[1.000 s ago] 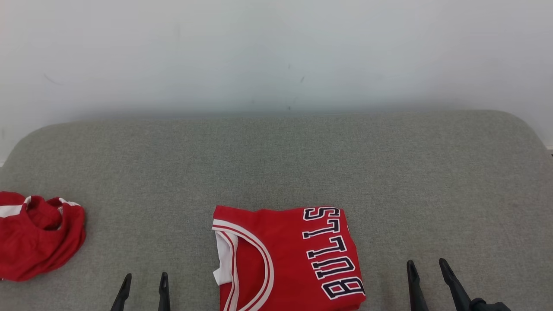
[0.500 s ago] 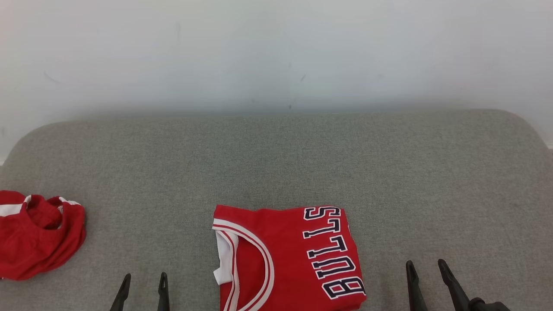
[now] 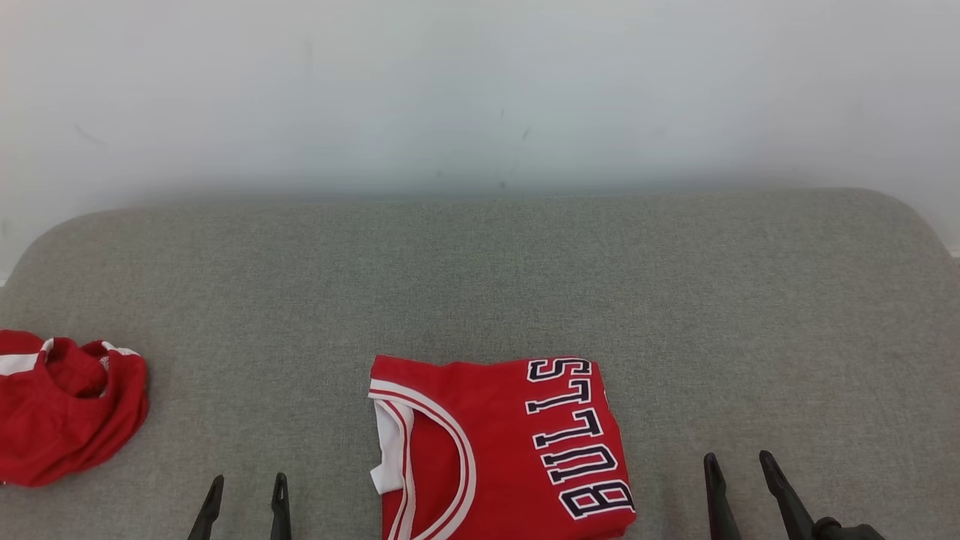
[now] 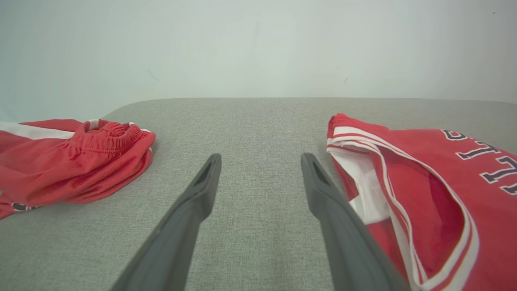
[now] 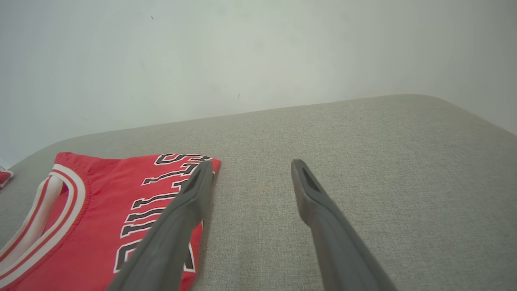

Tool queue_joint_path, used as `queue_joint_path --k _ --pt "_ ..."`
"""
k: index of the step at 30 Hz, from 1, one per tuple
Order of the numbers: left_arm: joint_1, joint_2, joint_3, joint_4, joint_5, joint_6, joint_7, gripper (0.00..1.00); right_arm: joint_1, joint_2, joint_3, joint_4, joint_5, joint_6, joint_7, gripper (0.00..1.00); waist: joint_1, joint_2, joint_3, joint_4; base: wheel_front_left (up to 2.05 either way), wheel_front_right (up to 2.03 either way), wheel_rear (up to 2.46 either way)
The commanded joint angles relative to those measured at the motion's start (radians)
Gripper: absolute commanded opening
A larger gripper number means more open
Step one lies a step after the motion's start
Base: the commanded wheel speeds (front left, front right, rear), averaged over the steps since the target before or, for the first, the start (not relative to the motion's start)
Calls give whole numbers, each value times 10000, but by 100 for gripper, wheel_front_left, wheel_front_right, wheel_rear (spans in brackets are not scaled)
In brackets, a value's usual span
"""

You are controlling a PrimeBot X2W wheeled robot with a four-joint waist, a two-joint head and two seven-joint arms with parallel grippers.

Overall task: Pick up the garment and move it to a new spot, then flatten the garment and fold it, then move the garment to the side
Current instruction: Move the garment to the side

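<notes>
Grey, fabric-covered surface (image 3: 480,285), rounded at its far corners, and it spanned the whole lower half of the head view. Lower centre, a folded red jersey (image 3: 487,450) lay flat on it, with the white-trimmed neckline to the left and the "BULLS" lettering running up its right side. Over at the far left edge, well apart, crumpled red shorts (image 3: 67,420) with a white stripe sat bunched on the cloth.

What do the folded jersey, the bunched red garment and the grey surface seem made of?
Folded jersey: thin matte sports knit, likely polyester; it drapes softly, with sewn-looking letters. Bunched red garment: similar fabric, gathered elastic waistband. Grey surface: coarse woven upholstery, probably padded; flecked weave, rounded corners.
</notes>
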Motion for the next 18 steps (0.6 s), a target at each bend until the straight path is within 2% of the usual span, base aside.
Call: queue_joint_path --k 1,6,10,13,18 --pt "-83 -3 11 11 -32 -26 -37 100 -20 14 43 60 46 -17 -41 100 0 0 4 8 0 0 0" --pt "-189 -2 -56 50 -52 -57 -37 100 -608 16 301 209 57 -17 -41 100 0 0 71 142 0 0 0" --pt "-219 -5 -106 55 -33 -63 -37 100 -1423 9 686 960 -65 -17 -39 100 0 0 116 315 0 0 0" --pt "-266 -2 -136 97 10 -116 -37 100 -2240 9 942 2126 -46 -17 -41 100 0 0 132 487 0 0 0" --pt "-359 -3 -214 176 66 -167 -37 100 -3772 -4 1252 4811 -150 -17 -41 100 0 0 173 831 0 0 0"
